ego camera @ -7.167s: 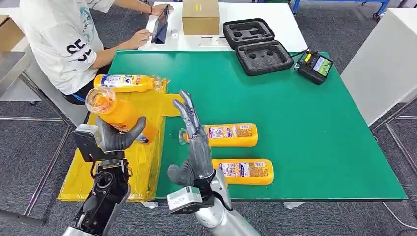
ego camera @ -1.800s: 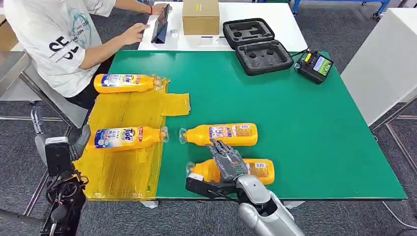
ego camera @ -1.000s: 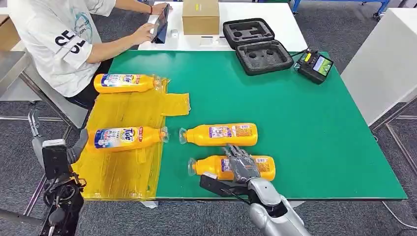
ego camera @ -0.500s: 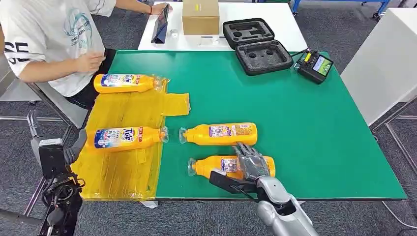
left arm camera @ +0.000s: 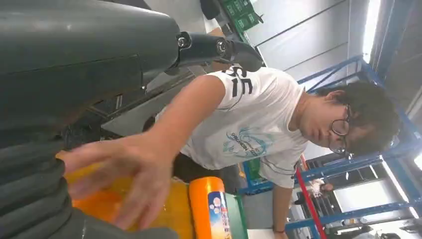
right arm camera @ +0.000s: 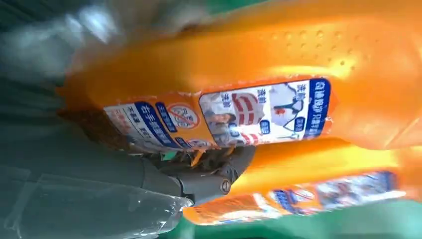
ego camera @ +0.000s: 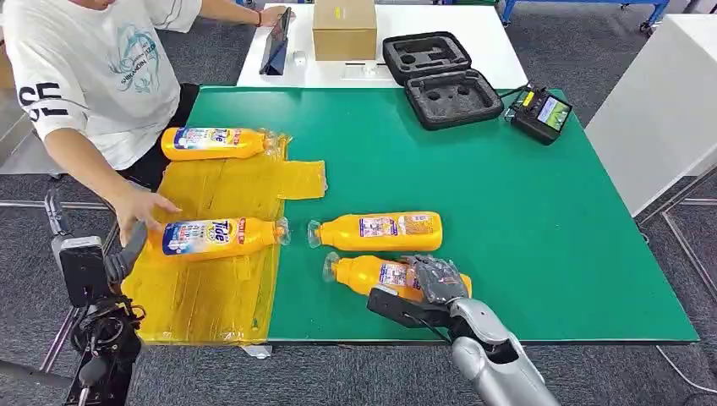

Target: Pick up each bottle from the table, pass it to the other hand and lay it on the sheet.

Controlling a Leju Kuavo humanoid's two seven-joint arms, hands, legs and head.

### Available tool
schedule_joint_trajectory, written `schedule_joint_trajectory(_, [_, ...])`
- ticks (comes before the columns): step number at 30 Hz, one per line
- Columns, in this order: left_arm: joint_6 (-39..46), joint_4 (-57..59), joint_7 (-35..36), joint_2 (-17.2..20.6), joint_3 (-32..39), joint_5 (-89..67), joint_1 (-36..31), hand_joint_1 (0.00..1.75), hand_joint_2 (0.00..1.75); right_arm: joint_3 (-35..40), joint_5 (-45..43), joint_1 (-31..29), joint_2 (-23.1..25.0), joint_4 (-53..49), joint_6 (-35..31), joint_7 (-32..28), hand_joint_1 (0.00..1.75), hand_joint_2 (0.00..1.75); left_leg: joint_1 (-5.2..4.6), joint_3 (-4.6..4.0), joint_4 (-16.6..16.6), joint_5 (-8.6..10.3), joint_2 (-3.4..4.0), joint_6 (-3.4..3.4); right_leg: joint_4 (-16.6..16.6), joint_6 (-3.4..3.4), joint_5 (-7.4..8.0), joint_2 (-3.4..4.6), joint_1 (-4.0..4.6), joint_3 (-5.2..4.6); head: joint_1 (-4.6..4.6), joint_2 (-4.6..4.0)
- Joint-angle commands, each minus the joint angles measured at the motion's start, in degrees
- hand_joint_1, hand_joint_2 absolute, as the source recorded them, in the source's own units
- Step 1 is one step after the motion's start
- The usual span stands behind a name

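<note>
Changes first: half a second back the person's (ego camera: 93, 76) arm was pulled in near the far bottle; now we see their hand (ego camera: 142, 210) reaching down to the base of the middle bottle (ego camera: 218, 237) on the yellow sheet (ego camera: 216, 296). The left wrist view shows that same hand (left arm camera: 124, 169) spread in front of an orange bottle (left arm camera: 209, 209).

Nearest bottle (ego camera: 380, 274) has tilted and shifted since then, cap end now swung toward the bottle beside it (ego camera: 380, 231). Our right hand (ego camera: 433, 281) is wrapped around its base end, holding it at the near edge of the green worktop (ego camera: 524, 245). In the right wrist view, fingers (right arm camera: 209, 172) sit under the labelled body (right arm camera: 278, 59).

Left hand (ego camera: 110, 262) hangs off the worktop's left side, beside the sheet; we cannot tell how its fingers lie.

Fourth bottle (ego camera: 213, 142) lies at the sheet's far end.

Writing: "Tide" on both sheet bottles' blue and white labels. The right wrist view shows label text in Chinese, too small for us to read. Shirt sleeve reads "SE".
</note>
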Motion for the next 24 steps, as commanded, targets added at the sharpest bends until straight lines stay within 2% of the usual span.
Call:
schedule_joint_trajectory(1, [-1.8,5.9,-0.3,-1.3,-0.1,1.6,-4.2,0.00,1.75,1.1,-15.2,-0.9,1.6,2.9,2.2,-18.3,1.75,1.75,0.08,0.16,0.0,-0.03,-0.11,-0.09,-0.1,-0.08,-0.04,-0.05,0.08,0.19,0.02,0.00])
schedule_joint_trajectory(2, [-1.9,6.2,-0.4,-1.6,-0.3,1.7,-4.4,0.00,1.75,1.5,-15.1,-1.3,1.9,3.0,2.4,-18.1,1.75,1.75,0.04,0.12,0.0,-0.01,-0.10,-0.07,0.0,-0.06,-0.03,-0.05,0.05,0.13,0.00,0.00])
schedule_joint_trajectory(4, [-3.9,7.3,-0.3,-2.0,-0.8,3.5,-4.9,0.00,1.75,2.5,-18.4,-1.4,3.0,1.5,1.2,-26.9,1.75,1.75,0.06,0.12,0.0,-0.02,-0.08,-0.09,0.0,-0.07,-0.03,-0.03,0.07,0.13,0.02,0.00])
schedule_joint_trajectory(5, [-4.0,7.7,-0.4,-2.0,-0.9,3.7,-5.2,0.00,1.75,2.7,-18.5,-1.6,3.1,1.3,1.4,-26.7,1.75,1.75,0.02,0.08,0.0,0.00,-0.06,-0.07,0.0,-0.06,-0.02,-0.02,0.04,0.07,0.00,0.00])
schedule_joint_trajectory(6, [-6.1,8.5,-0.1,-2.1,-1.3,5.9,-5.4,0.00,1.75,1.4,-24.2,-1.1,4.8,0.3,2.6,-30.7,1.75,1.75,0.06,0.13,0.0,-0.04,-0.04,-0.10,0.0,-0.09,-0.03,0.03,0.07,0.12,0.02,0.00])
schedule_joint_trajectory(8, [-7.4,8.7,0.1,-2.3,-1.7,7.2,-5.0,0.00,1.75,2.2,-24.4,-1.0,5.6,-0.6,1.8,-31.3,1.75,1.75,0.02,0.05,0.0,0.00,-0.05,-0.07,0.0,-0.06,-0.03,0.00,0.03,0.04,0.00,0.00])
schedule_joint_trajectory(10, [-14.1,8.1,3.0,-2.8,-2.0,13.5,-3.9,0.00,1.75,0.8,-29.5,-0.6,8.7,-2.5,-0.7,-34.1,1.75,1.75,0.04,0.08,0.0,-0.03,-0.04,-0.08,0.0,-0.07,-0.04,0.01,0.05,0.08,0.02,0.00])
schedule_joint_trajectory(11, [-17.8,7.2,4.8,-3.1,-2.3,17.2,-2.8,0.00,1.75,0.0,-29.5,-0.7,10.3,-3.0,-5.1,-33.9,1.75,1.75,0.00,0.03,0.0,-0.01,-0.01,-0.08,0.0,-0.06,-0.04,0.03,0.01,0.01,0.00,0.00])
schedule_joint_trajectory(13, [-22.0,6.3,6.7,-3.5,-3.8,20.3,-1.6,0.00,1.75,-1.1,-31.7,-0.8,12.2,-3.9,-8.4,-34.5,1.75,1.75,0.04,0.11,0.0,-0.07,0.08,-0.10,0.0,-0.07,-0.05,0.14,0.04,0.06,0.02,0.00])
schedule_joint_trajectory(16, [-28.2,5.8,9.9,-3.7,-5.2,26.2,-0.8,0.00,1.75,-2.5,-32.9,-0.4,13.2,-4.5,-12.4,-35.2,1.75,1.75,0.03,0.03,0.0,-0.04,0.01,-0.09,0.0,-0.07,-0.05,0.08,0.02,0.02,0.00,0.00])
schedule_joint_trajectory(20, [-33.7,5.7,12.4,-3.4,-6.9,30.9,0.0,0.00,1.75,-4.2,-35.6,0.2,13.3,-4.0,-14.4,-36.8,1.75,1.75,0.02,-0.04,0.0,-0.01,-0.05,-0.07,0.0,-0.06,-0.04,-0.01,0.01,0.00,0.00,0.00])
schedule_joint_trajectory(22, [-39.8,5.1,15.2,-2.7,-8.8,35.7,1.2,0.00,1.75,-5.6,-38.6,0.4,13.6,-2.7,-15.1,-38.1,1.75,1.75,0.03,0.03,0.0,-0.05,-0.06,-0.09,0.0,-0.08,-0.07,0.00,0.02,0.06,0.02,0.00])
schedule_joint_trajectory(24, [-39.8,5.2,15.2,-2.7,-9.1,35.8,1.5,0.00,1.75,-5.7,-39.1,0.5,13.4,-2.3,-14.9,-38.5,1.75,1.75,0.00,-0.02,-0.1,0.00,-0.04,-0.06,0.0,-0.05,-0.03,-0.01,0.00,0.01,0.00,0.00])
